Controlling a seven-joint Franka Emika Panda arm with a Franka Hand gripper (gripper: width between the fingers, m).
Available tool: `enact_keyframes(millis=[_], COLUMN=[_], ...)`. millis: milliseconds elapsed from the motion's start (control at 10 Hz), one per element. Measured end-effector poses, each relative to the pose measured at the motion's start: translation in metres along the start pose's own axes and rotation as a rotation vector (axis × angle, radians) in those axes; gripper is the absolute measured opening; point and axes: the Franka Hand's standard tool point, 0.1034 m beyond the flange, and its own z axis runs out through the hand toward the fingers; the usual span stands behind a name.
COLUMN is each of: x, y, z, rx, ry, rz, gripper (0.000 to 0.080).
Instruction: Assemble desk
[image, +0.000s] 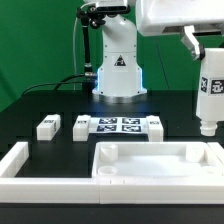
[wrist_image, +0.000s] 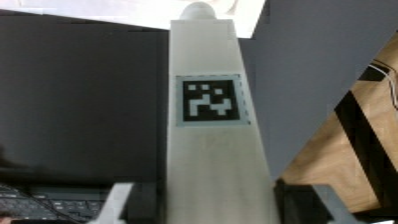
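Note:
My gripper (image: 203, 52) is shut on a white block leg (image: 210, 92) and holds it upright at the exterior view's right. The leg's lower tip hangs just above and behind the far right corner of the white tray-like desk top (image: 150, 150). In the wrist view the leg (wrist_image: 214, 150) fills the middle and shows its black-and-white tag. It sits between my gripper (wrist_image: 217, 205) fingers (wrist_image: 134, 200). Three more legs lie on the black table: two at the left (image: 47, 127) (image: 82, 127) and one (image: 155, 125) right of the marker board.
The marker board (image: 118, 125) lies flat behind the desk top. A long white border rail (image: 22, 160) runs along the left and front edges. The robot base (image: 118, 65) stands at the back centre. A green wall is behind.

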Motion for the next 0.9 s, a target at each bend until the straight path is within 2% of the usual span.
enact_keyframes(millis=[400, 600, 900], x=[-0.021, -0.022, -0.016], y=[-0.016, -0.014, 0.001], z=[0.035, 0.036, 0.035], rx=[0.022, 0.020, 0.007], ry=[-0.033, -0.036, -0.031], rz=[0.004, -0.002, -0.014], gripper=[0.0287, 0.0287, 0.0287])
